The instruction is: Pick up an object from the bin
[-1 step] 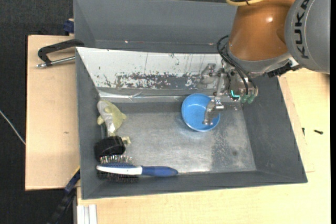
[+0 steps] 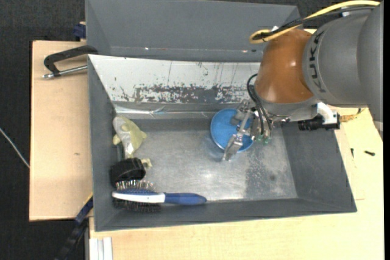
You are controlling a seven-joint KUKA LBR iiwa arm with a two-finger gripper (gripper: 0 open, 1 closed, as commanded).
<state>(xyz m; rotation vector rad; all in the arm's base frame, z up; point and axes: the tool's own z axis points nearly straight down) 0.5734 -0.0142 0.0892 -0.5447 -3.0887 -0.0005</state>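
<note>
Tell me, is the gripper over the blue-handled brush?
No, the gripper is at the blue round object mid-bin; the brush lies by the front wall.

Arm link: thick, rounded, pale grey, with dark block lettering on its side.
Wrist cover: smooth, bulbous, glossy orange-brown.
Cables: one yellow and one black, running side by side over the top of the cover.
Wrist fitting: small white block with a black piece beside it.
Hand: slim silver-grey metal, thin dark wires, a small green part.
</note>
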